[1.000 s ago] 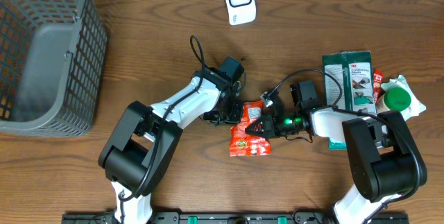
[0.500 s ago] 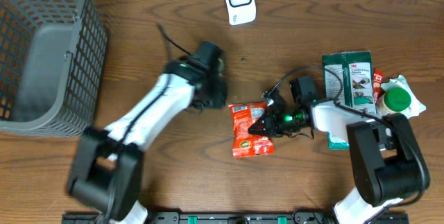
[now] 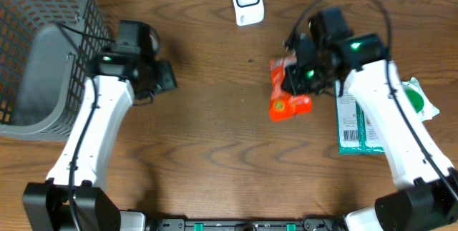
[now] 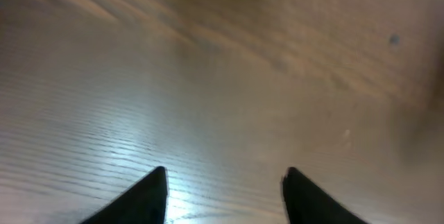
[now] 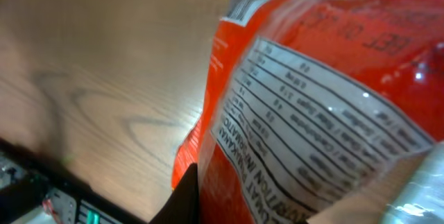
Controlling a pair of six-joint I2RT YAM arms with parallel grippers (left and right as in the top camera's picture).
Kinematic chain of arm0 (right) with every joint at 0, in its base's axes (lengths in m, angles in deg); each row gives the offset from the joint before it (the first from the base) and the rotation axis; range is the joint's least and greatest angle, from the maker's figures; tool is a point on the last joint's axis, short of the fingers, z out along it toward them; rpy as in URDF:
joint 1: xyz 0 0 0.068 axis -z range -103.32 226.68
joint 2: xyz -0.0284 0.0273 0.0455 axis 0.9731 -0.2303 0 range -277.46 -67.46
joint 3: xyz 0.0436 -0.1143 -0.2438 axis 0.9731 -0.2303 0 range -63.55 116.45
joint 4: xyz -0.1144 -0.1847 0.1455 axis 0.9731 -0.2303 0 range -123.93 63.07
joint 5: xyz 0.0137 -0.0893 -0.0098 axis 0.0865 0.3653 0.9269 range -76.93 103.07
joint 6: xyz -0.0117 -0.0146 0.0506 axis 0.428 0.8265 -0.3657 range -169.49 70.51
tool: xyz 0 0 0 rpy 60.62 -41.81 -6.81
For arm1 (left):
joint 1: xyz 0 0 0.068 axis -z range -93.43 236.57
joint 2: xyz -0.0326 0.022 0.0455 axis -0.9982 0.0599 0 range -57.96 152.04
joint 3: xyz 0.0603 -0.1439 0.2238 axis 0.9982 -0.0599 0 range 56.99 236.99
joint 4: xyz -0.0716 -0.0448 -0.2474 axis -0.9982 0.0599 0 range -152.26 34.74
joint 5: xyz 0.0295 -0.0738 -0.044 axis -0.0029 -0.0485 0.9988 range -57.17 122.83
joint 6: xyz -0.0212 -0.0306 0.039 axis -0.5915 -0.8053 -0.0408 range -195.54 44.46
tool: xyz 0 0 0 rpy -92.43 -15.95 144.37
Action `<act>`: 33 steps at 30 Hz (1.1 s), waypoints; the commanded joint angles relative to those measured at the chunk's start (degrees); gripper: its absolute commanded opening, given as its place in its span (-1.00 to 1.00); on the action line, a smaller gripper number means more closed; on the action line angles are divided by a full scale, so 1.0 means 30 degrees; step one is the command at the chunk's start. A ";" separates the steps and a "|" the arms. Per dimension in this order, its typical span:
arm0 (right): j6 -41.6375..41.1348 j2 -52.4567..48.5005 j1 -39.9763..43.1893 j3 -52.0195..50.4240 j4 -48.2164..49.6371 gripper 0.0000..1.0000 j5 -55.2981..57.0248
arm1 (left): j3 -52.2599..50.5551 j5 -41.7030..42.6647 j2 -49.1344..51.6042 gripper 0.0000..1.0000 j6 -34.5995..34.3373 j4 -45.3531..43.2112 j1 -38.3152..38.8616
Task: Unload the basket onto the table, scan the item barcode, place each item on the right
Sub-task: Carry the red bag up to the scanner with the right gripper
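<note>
The right gripper is closed tight on the orange snack bag. It pinches the bag near its far end. In the overhead view, the rest of the bag points toward the near side of the table. The bag is up in the air, not lying on the wood.

In the right wrist view the bag fills most of the picture. A white label full of small print faces that camera. One dark finger of the gripper shows at the bottom edge, right by the bag. The brown table is behind the bag.

The white scanner lies at the far edge of the table. The bag is nearer the front than the scanner and off to its right, well apart from it.

The left gripper is away on the other side, near the gray basket. Its jaws are open and hold nothing. In the left wrist view its two black fingertips stand apart, with only bare wood between them. That picture is blurry.

On the right side a green pack lies flat on the table, partly under the right arm. Just beside it is a white thing with a round green lid.
</note>
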 commanded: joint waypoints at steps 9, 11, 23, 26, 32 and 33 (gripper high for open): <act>0.3249 0.0568 -0.1064 0.7861 -0.1545 -0.99 0.3810 | 0.1326 -0.0386 -0.0240 0.72 0.0408 -0.0874 -0.0663; 0.4000 0.0430 -0.1297 0.7861 -0.1224 -0.99 0.4845 | 0.1326 -0.0386 -0.0240 0.72 0.0408 -0.0882 -0.0663; 0.8335 -0.5399 -0.2514 1.3653 -0.1712 -0.99 0.9712 | 0.1326 -0.0386 -0.0240 0.74 0.0408 -0.0882 -0.0663; 0.9996 -0.6827 -0.2514 1.3668 -0.0750 -0.98 1.0877 | 0.1326 -0.0386 -0.0240 0.74 0.0408 -0.0874 -0.0663; 1.2772 -0.9726 -0.2514 1.3668 0.3679 -0.98 1.3580 | 0.1326 -0.0386 -0.0240 0.74 0.0408 -0.0882 -0.0663; 1.3274 -1.0200 -0.2514 1.3668 0.4699 -0.98 1.3908 | 0.1326 -0.0386 -0.0240 0.74 0.0408 -0.0882 -0.0663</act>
